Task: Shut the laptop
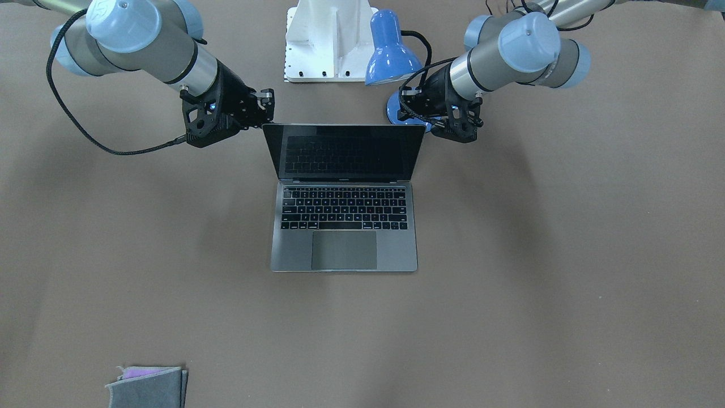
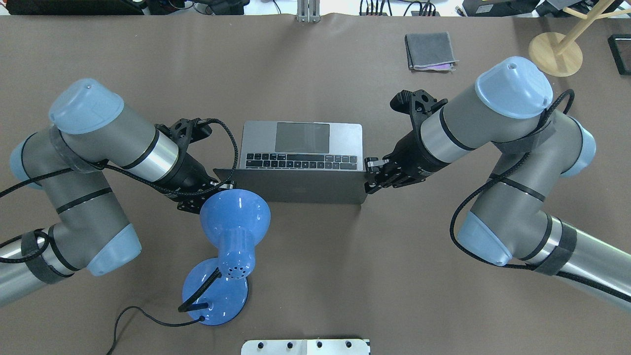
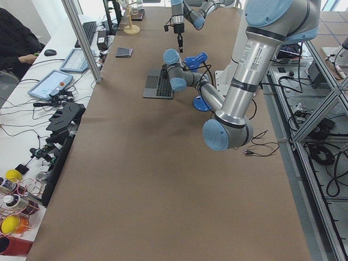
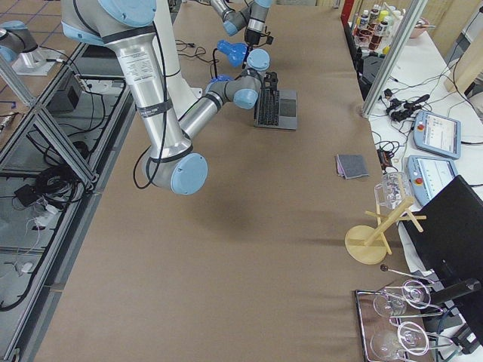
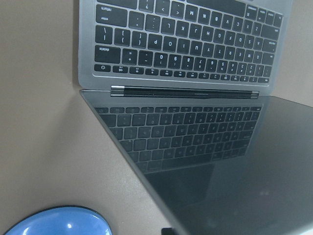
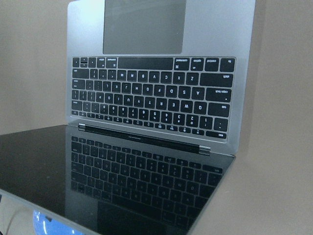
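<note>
So the left gripper (image 2: 217,186) sits at the lid's left edge, but the glossy blue desk lamp (image 2: 235,212) has its rounded shade over the fingers, so I can't tell if they're apart or together. The laptop (image 2: 300,148) is mid-table on the matte brown tabletop (image 2: 315,74). It's open: slim grey metal deck, black keys, big flat trackpad, mirror-black screen leaning back toward the robot. The right gripper (image 2: 368,175) is at the lid's right edge, and its fingers look closed.

Looking like a robotics lab: control tablets (image 3: 51,84) sitting on the side bench (image 3: 22,128), cables (image 3: 321,155) trailing under metal framing (image 3: 307,128), robot arm (image 3: 246,70) hanging over the counter (image 3: 163,190).
</note>
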{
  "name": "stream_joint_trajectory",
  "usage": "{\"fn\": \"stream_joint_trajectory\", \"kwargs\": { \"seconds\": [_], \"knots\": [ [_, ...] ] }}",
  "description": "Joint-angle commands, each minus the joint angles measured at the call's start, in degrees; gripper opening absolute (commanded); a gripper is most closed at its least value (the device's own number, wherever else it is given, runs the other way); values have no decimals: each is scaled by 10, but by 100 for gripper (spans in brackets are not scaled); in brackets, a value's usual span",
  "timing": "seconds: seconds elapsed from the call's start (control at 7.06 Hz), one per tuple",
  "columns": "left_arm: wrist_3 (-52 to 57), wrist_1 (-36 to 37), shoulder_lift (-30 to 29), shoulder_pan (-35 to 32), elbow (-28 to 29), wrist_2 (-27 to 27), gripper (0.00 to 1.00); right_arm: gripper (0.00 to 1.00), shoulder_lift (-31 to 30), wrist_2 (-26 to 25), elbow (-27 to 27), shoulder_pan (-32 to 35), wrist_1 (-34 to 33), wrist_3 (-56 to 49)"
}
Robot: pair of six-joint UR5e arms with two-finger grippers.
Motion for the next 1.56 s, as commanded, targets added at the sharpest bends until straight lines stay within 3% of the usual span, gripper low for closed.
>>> {"fn": "stream_joint_trajectory", "kwargs": {
  "seconds": [0.0, 0.28, 0.85, 1.13, 1.42],
  "knots": [
    [1, -1, -12, 0, 14, 3, 0, 0, 24, -2, -20, 5, -1, 2],
    [5, -3, -48, -13, 41, 37, 0, 0, 34, -3, -38, 18, 1, -1],
    [50, -4, -110, -88, 142, 42, 0, 0, 55, -4, -59, 29, 2, -3],
    [55, -43, -134, -98, 211, 42, 0, 0, 98, -8, -128, 38, 4, -21],
    [55, -65, -134, -98, 233, 42, 0, 0, 134, -10, -218, 53, 51, -30]
  ]
}}
